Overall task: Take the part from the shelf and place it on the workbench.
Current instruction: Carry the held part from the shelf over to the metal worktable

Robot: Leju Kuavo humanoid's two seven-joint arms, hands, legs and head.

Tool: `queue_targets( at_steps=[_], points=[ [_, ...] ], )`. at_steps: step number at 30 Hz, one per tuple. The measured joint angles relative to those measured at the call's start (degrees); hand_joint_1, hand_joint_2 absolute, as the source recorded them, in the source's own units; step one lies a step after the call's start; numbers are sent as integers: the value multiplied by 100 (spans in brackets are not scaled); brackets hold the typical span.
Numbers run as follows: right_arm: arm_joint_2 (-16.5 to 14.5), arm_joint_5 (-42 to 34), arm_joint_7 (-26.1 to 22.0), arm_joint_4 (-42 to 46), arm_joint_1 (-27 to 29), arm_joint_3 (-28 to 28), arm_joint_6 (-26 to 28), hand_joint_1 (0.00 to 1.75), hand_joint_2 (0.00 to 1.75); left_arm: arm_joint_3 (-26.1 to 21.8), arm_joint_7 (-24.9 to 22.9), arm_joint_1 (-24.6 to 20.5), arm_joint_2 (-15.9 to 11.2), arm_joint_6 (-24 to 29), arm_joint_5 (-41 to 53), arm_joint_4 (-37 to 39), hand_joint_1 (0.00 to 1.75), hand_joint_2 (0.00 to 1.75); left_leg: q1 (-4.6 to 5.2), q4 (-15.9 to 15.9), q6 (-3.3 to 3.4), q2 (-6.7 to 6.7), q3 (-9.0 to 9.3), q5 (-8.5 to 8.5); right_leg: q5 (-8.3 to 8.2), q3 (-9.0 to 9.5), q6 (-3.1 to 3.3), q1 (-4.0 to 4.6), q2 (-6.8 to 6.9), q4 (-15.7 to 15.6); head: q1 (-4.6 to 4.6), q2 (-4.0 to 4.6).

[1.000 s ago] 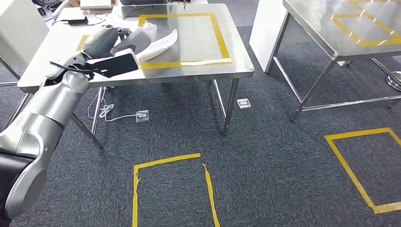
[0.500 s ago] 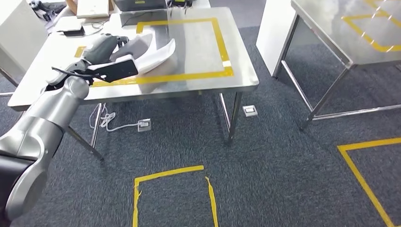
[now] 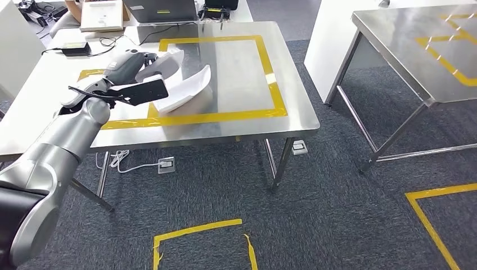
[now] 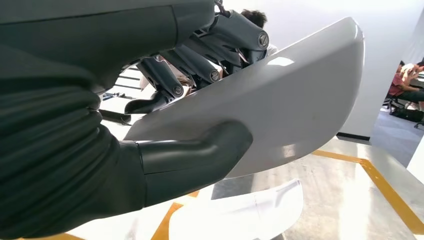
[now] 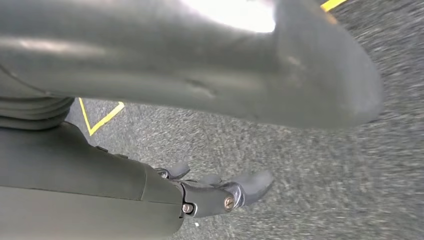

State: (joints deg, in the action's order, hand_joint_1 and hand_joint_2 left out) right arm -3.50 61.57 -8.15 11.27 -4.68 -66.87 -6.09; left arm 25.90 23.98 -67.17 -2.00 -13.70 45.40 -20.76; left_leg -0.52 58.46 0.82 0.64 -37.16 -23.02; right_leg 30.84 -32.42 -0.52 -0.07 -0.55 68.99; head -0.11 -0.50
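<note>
The shiny stainless-steel counter (image 3: 236, 67) on thin metal legs bears a rectangle of yellow tape (image 3: 270, 79). At its far edge lie an open grey laptop (image 3: 160, 8), a flat tan-and-white box (image 3: 101, 14) and a small black adapter (image 3: 74, 49) with its cable. It stands on dark grey carpet floor (image 3: 315, 214), where a white socket block (image 3: 167, 165) lies among more yellow tape outlines (image 3: 197, 230).

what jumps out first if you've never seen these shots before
First the silver left arm reaching up from the lower left, its left hand gripping a curved white part above the steel workbench, over the near left corner of a yellow tape rectangle. In the left wrist view, the thumb presses under that white shell. Yellow tape squares on the dark carpet also catch the eye.
</note>
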Motion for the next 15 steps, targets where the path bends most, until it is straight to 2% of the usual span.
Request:
queue_targets(
  at_steps=[1, 2, 3, 4, 5, 6, 8, 9, 10, 12, 13, 15],
  points=[
    [-2, 0, 6, 1, -3, -1, 1, 0, 0, -3, -6, 6, 14, 0, 5, 2, 175, 175, 0, -1, 12, 1, 85, -81, 120, -273, -23, -6, 10, 300, 8, 0],
    [-3, 0, 16, 1, 1, -3, 2, 0, 0, -4, -13, 20, 27, 0, 12, 5, 175, 175, 0, -2, 14, 7, 182, -175, 347, -524, -41, -12, 15, 493, 18, 0],
    [-3, 0, 28, 1, 6, -5, 3, 0, 0, -4, -19, 36, 37, 0, 16, 10, 175, 175, 0, -3, 11, 14, 291, -275, 602, -719, -45, -14, 17, 542, 27, 0],
    [-4, 0, 39, 1, 13, -8, 3, 0, 0, -4, -26, 51, 43, 0, 24, 17, 175, 175, 0, -4, 2, 18, 417, -383, 784, -853, -39, -16, 18, 450, 36, 0],
    [-4, 0, 46, 1, 21, -10, 4, 0, 0, -4, -33, 64, 46, 0, 32, 24, 175, 175, 0, -5, -9, 19, 553, -495, 798, -930, -28, -16, 19, 233, 44, 0],
    [-4, 0, 48, 1, 35, -11, 4, 0, 0, -5, -43, 76, 54, 0, 42, 32, 175, 175, 1, -9, -22, 18, 687, -607, 551, -960, -6, -13, 22, -84, 49, 0],
    [-4, 0, 48, -1, 79, -21, 3, 0, 0, -9, -64, 108, 73, -1, 59, 69, 175, 175, 16, -11, -59, 31, 889, -818, -488, -982, 48, 7, 39, -760, 59, 0],
    [-5, -1, 50, -1, 94, -29, 5, 0, 0, -11, -81, 124, 85, -8, 73, 86, 175, 175, 24, -26, -90, 45, 960, -913, -900, -974, 81, 25, 43, -951, 56, 0],
    [-7, -3, 51, -1, 98, -37, 8, 0, 0, -14, -95, 130, 88, -16, 85, 98, 175, 175, 30, -27, -128, 59, 1025, -972, -1110, -959, 119, 38, 46, -1040, 53, 0],
    [-12, -6, 52, 1, 66, -47, 13, 0, 0, -27, -123, 92, 84, -28, 105, 76, 175, 175, 23, 84, -218, 65, 1082, -963, -999, -828, 214, 44, 31, -1034, 43, 0],
    [-14, -7, 51, 2, 52, -48, 13, 0, 0, -39, -131, 63, 75, -27, 106, 65, 175, 175, 18, 292, -250, 54, 1016, -887, -924, -730, 261, 32, 28, -1058, 40, 0],
    [-14, -6, 55, 4, 39, -51, 15, 0, 0, -66, -149, 35, 65, -26, 115, 66, 175, 175, 12, 945, -300, 23, 618, -828, -769, -493, 325, 13, 19, -1101, 25, 0]
  ],
)
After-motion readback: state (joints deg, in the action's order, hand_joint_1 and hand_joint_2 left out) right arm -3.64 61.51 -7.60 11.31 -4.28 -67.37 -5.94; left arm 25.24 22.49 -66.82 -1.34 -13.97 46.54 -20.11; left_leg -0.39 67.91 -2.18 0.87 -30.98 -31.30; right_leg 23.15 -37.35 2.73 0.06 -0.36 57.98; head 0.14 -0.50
